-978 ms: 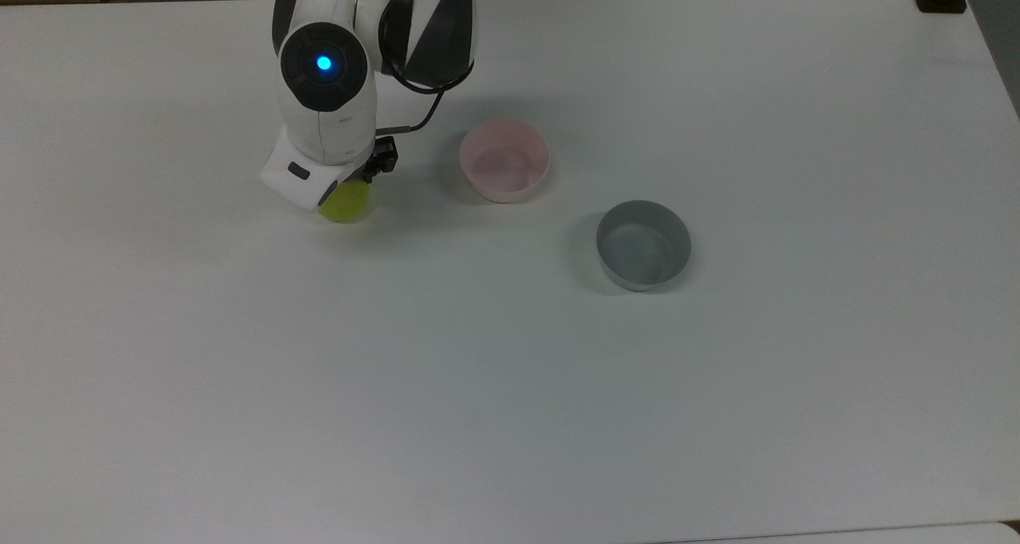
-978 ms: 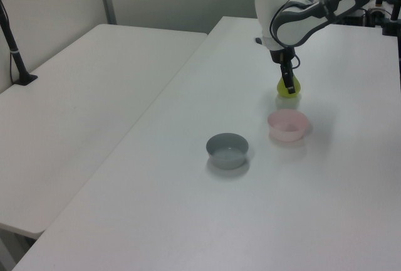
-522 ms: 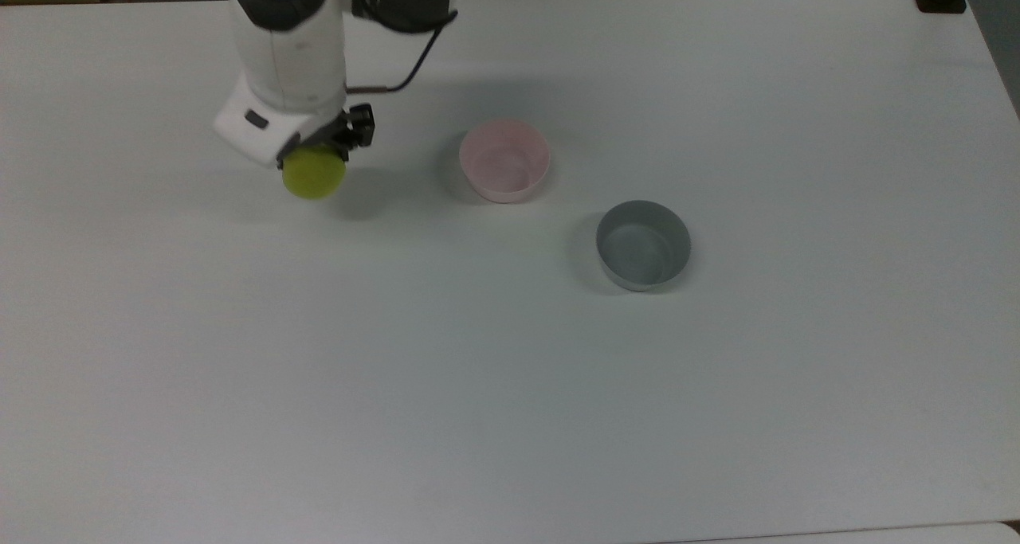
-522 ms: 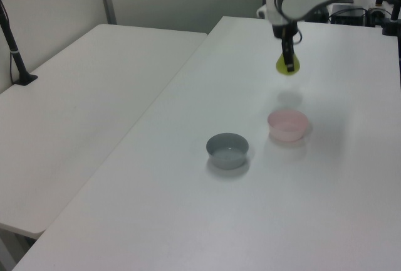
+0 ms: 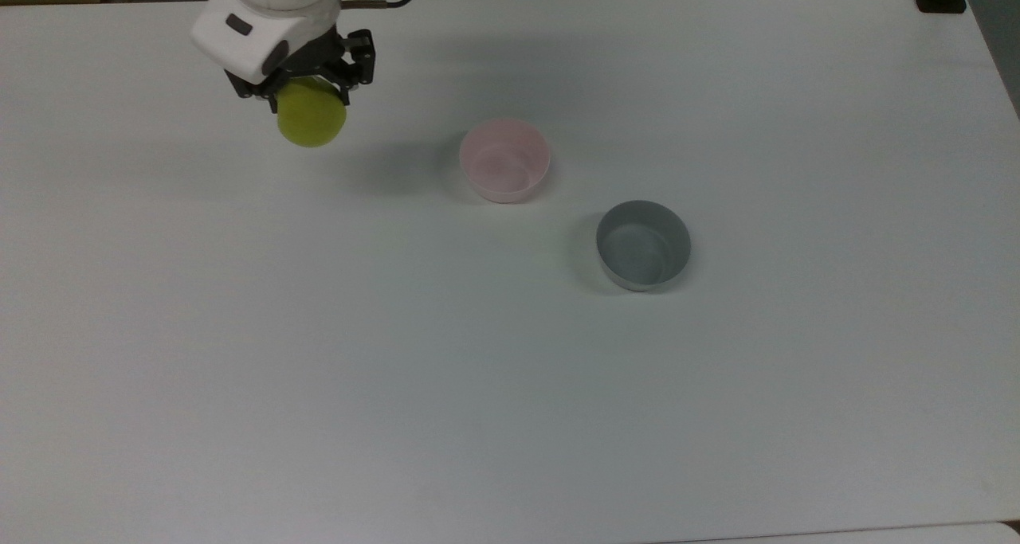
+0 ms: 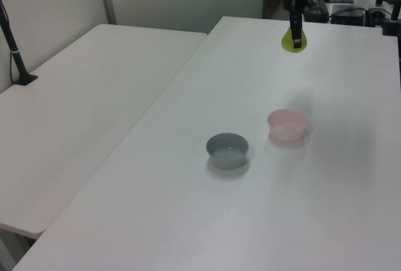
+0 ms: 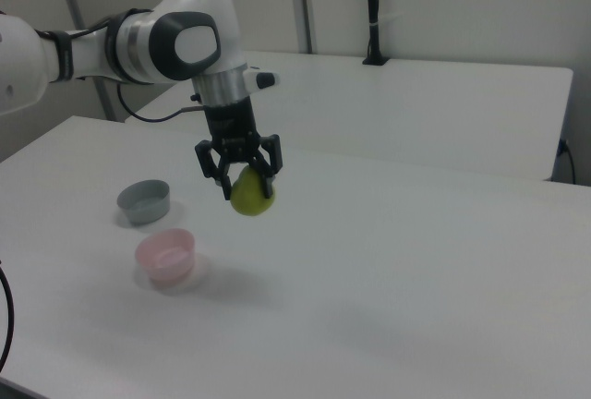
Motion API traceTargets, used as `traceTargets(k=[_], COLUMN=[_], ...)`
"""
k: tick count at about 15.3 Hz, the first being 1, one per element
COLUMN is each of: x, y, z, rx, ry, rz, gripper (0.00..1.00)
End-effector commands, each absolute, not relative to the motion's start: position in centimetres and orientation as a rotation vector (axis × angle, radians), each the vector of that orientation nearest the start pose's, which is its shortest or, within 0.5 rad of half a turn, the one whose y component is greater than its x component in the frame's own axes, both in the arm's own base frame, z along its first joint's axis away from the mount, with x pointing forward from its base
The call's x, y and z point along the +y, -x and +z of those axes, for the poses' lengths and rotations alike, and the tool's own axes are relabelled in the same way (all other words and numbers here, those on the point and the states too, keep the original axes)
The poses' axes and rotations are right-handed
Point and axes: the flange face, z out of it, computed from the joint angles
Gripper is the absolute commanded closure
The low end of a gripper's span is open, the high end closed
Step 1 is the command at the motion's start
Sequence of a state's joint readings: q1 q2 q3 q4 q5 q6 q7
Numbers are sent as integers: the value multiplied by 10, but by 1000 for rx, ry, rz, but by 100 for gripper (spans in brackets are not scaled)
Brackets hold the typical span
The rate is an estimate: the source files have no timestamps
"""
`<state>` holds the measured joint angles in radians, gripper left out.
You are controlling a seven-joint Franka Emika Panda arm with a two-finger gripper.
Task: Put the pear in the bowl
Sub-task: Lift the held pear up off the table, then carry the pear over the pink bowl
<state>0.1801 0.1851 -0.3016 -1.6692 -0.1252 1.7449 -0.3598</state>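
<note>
The claw [image 7: 238, 175] hangs well above the table [image 5: 510, 385], its two dark fingers pinching the pear [image 5: 311, 120] near its upper part, so most of the yellow-green fruit bulges out below them. The pear is clear of the table, with only a faint shadow beneath it. The pink bowl [image 5: 504, 160] sits off to the top view's right of the pear, and the grey bowl [image 5: 643, 244] stands a little further on, the two bowls near each other but not touching.

The grip looks to me like the weak spot. The fingers hold a rounded, smooth surface high up, so a quick sideways swing could let the fruit slide out and roll away. Dropping it from this height could also make it bounce off the rim, or tip the light pink bowl. Since the two bowls are alike in size and close together, a carry that runs too far could end over the grey one.

The pear's stem is tucked up between the fingers, and I cannot make it out. In the top view the arm is cut off at the upper edge, leaving just the wrist and claw.
</note>
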Motion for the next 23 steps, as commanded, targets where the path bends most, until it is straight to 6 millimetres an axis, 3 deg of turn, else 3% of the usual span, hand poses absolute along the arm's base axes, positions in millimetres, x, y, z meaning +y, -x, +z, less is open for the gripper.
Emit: traceTargets(k=[1, 6, 8, 10, 12, 16, 20, 21, 23], x=[-13, 92, 121, 135, 140, 160, 174, 175, 175], y=[-597, -583, -579, -576, -578, -580, -580, -581, -584], z=[492, 487, 482, 475, 455, 394, 359, 346, 339], rx=[-517, -600, -650, -684, -697, -735, -785, -789, -793], ry=[3241, 3234, 3229, 3226, 3227, 3242, 3242, 3243, 3247], rz=[253, 311, 308, 325, 373, 476, 538, 568, 545], gripper=[75, 75, 75, 75, 75, 75, 75, 74, 66])
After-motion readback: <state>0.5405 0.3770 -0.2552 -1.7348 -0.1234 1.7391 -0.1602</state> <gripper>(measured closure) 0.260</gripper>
